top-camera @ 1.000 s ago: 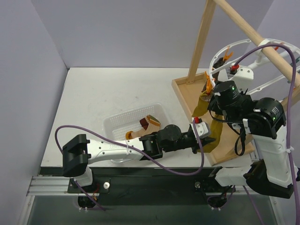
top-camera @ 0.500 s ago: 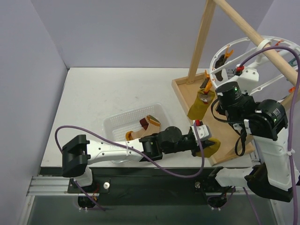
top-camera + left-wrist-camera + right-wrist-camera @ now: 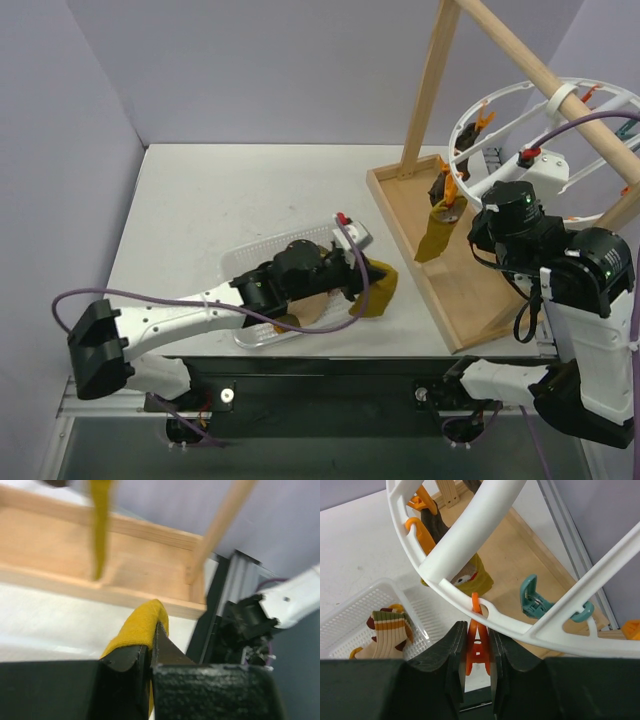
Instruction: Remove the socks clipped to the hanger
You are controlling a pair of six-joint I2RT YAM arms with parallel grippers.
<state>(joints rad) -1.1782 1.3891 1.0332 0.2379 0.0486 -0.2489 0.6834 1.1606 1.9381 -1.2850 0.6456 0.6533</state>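
Left claw (image 3: 150, 652) pinched on freed mustard sock (image 3: 378, 288), high over counter (image 3: 200, 200) beside basket (image 3: 355, 600), likely for drop-in. Striped sock (image 3: 390, 625) lies in basket. Right claw (image 3: 479, 645) clamped on orange clip (image 3: 478, 630) of hanger (image 3: 470, 545), squeezing it or steadying ring. Hanging sock (image 3: 435, 232) clipped beyond, over wooden tray (image 3: 470, 290).
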